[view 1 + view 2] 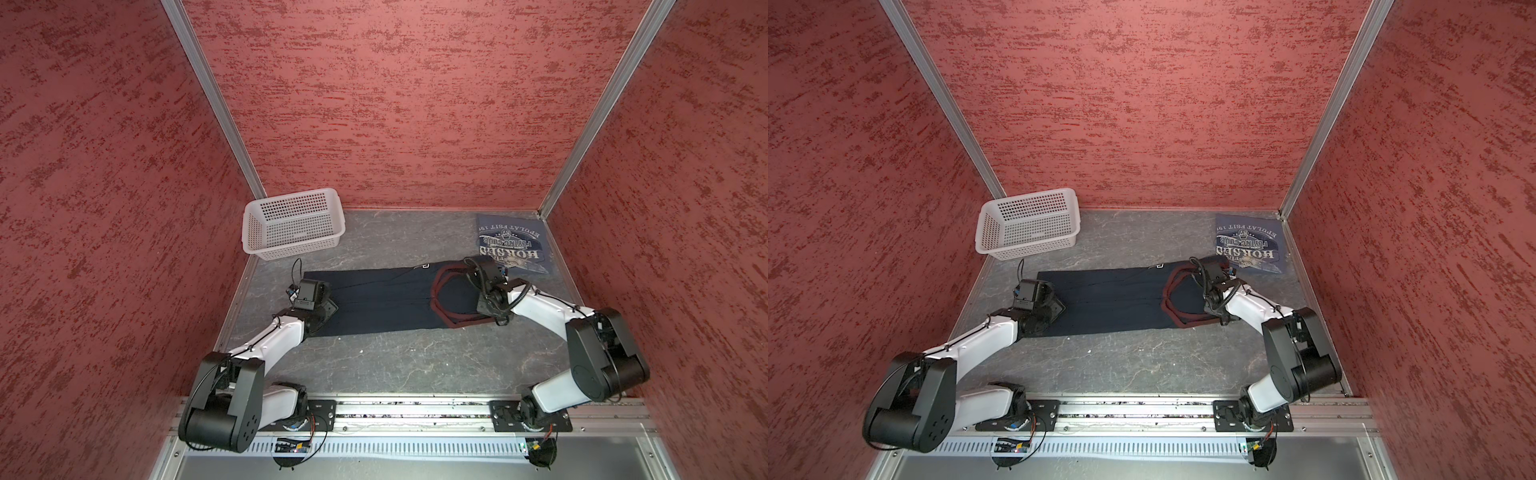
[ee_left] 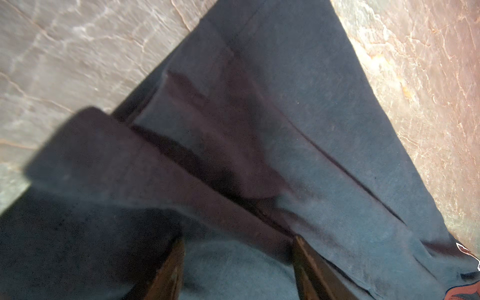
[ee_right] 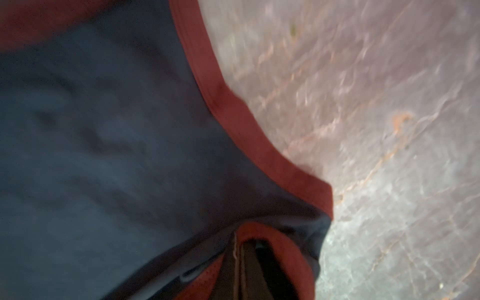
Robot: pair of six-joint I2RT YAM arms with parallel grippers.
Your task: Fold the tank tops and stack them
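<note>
1. Risk — right pincer (image 3: 240,249) clamps only the maroon strap (image 3: 262,231) while left pincer (image 2: 239,262) gapes over the hem; a one-sided lift could skew the fold.
2. Navy tank top (image 1: 374,299) lies across the bench (image 1: 415,361) centre, straps toward 3 o'clock; grey-blue tank top (image 1: 513,245) sits folded at 1 o'clock.

The navy tank top (image 1: 1113,299) lies spread across the middle of the desk (image 1: 1142,361), left claw (image 1: 1054,308) at its hem, right claw (image 1: 1212,266) at its maroon-trimmed straps. A folded grey-blue tank top (image 1: 1250,245) occupies the far right corner, a white basket (image 1: 1025,224) the far left.
</note>
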